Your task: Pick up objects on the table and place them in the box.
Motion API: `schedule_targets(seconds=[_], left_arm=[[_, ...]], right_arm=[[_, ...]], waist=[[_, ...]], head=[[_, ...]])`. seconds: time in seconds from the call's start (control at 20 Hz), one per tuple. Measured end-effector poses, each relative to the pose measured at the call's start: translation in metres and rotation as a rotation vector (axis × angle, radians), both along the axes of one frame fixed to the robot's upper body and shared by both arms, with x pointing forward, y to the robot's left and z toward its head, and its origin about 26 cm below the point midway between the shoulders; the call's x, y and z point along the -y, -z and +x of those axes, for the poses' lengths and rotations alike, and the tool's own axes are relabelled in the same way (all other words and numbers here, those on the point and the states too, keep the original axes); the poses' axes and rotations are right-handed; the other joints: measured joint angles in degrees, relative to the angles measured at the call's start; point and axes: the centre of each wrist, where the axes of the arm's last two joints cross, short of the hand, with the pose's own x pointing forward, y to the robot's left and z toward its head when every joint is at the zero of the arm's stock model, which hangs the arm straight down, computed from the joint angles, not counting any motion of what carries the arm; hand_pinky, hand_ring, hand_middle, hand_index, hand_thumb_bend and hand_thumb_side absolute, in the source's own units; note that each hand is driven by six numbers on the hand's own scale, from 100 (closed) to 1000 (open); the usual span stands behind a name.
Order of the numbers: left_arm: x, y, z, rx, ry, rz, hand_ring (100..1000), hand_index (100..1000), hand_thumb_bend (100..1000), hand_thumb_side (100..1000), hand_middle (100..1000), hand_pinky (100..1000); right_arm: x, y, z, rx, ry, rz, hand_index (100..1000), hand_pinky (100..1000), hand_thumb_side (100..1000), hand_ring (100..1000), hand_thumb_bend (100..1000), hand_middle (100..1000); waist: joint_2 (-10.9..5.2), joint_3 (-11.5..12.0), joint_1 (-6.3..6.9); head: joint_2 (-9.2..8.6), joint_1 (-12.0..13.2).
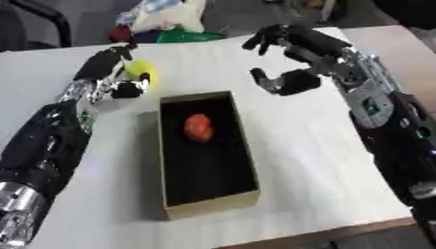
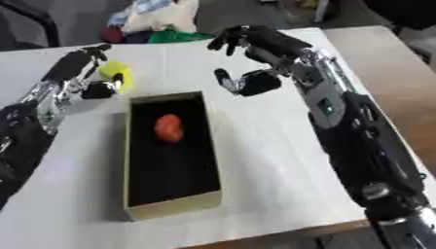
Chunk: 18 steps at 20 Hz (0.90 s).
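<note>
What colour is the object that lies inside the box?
Orange-red; the object lies in the box, best seen in the left eye view.

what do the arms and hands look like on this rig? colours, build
Both arms are bulky, glossy black shells broken by silver metal joints. The left hand and right hand are black with segmented fingers. The right forearm shows exposed silver bracketry with a small green spot; the left arm ends in a silver ribbed cuff at the lower edge. No cables discernible.

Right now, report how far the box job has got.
Done: one red-orange rounded object lies inside the black-lined cardboard box. Not yet in hand: the left robot hand is open at a yellow rounded object beyond the box, on the white table. Left: getting that into the box. The right robot hand holds nothing.
</note>
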Motion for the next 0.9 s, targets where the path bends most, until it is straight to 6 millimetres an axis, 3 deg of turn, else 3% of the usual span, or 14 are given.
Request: schedule_targets(seconds=[0.2,0.35,0.9], left_arm=[[0.0009,-0.0027,0.0005,0.006,0.012,0.019,729,1000,100,284,739,730],[0.0011,-0.0047,0.0007,0.01,0.02,0.027,725,1000,100,283,736,727],[-0.0024,-0.0061,0.0008,-0.018,0.041,0.043,728,1000,114,413,754,735]], right_arm=[[0.0,0.0,0.0,-0.001,0.0,0.001,866,805,484,698,100,752],[0.0,0.0,0.0,-0.003,0.0,0.004,866,805,483,698,100,752],[0.0001,0.0001,0.0001,-0.007,0.001,0.006,866,804,481,698,100,752]], waist=[[0.27,-0.03,0.01],[0.46,-0.05,0.0],[0.47,-0.26,-0.08]], head=[[0.0,-0.09],[0.0,-0.1],[0.0,-0.15]])
